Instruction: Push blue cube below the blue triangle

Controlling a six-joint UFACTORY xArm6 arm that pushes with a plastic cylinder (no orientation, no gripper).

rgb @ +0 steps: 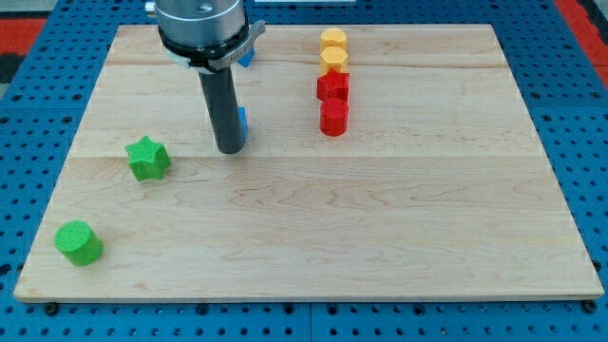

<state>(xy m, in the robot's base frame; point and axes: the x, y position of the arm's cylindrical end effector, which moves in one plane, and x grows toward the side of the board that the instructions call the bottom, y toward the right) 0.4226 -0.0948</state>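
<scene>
my tip (229, 150) rests on the wooden board (380, 237), a bare rod grasping nothing. a sliver of blue block (242, 121), shape unclear, peeks out touching the rod's right side. another blue bit (247, 54) shows farther back under the arm's mount. to the right, well apart, a column: two yellow blocks (333, 49), then a red star (332, 86) and red cylinder (333, 118). nearer left sit a green star (148, 159) and green cylinder (78, 242).

One raised front view overlooks the whole board (313, 237).
</scene>
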